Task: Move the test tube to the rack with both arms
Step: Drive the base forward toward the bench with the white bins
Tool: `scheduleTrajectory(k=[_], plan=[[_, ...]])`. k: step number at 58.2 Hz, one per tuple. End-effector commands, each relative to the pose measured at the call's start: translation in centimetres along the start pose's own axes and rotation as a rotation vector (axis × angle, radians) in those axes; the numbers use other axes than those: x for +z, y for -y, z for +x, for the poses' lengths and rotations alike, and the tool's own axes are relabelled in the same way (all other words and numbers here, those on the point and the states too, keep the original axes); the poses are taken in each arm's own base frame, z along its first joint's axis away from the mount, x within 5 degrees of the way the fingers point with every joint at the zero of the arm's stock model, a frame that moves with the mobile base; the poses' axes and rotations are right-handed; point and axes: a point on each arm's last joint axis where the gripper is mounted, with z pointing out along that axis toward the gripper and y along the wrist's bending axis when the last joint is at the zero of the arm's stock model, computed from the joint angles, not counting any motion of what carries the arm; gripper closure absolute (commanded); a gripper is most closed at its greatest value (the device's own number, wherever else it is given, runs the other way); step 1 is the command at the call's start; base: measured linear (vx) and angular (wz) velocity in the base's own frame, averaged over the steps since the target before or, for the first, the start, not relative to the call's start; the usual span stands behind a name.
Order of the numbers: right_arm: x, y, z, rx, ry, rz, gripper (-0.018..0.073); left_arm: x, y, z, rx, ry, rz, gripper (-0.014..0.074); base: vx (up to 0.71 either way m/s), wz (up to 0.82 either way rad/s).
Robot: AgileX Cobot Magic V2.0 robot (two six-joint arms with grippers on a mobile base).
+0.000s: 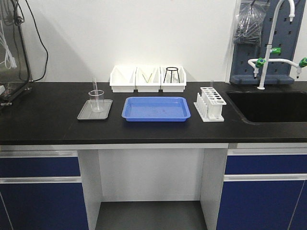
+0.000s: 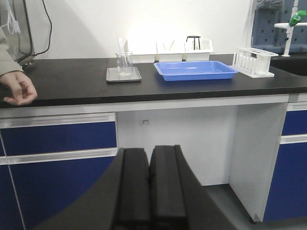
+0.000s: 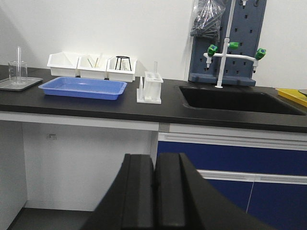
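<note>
The test tube is a thin clear tube that stands leaning in a clear beaker on a small grey tray at the left of the black counter. The white rack sits right of the blue tray, beside the sink, with one thin clear tube upright in it. Neither arm shows in the front view. My left gripper is shut and empty, held low in front of the counter, far from the test tube. My right gripper is also shut and empty, below counter height, facing the rack.
A blue tray lies mid-counter. Three white bins line the back wall, one holding a black wire stand. A black sink with a white faucet is at the right. A person's hand rests at the counter's left edge.
</note>
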Motion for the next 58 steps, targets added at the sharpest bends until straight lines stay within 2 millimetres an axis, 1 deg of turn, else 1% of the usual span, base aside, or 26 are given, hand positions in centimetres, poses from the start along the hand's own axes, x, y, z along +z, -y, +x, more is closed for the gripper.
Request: scheduleTrajectory(k=[1, 58], plan=[[-0.12, 0.09, -0.68, -0.004, 0.085, 0.011, 0.057, -0.15, 0.01, -0.7, -0.017, 0.097, 0.002, 0.0599, 0.0, 0.0], [-0.12, 0.09, -0.68, -0.004, 0.085, 0.011, 0.057, -0.15, 0.01, -0.7, -0.017, 0.097, 0.002, 0.0599, 0.0, 0.0]])
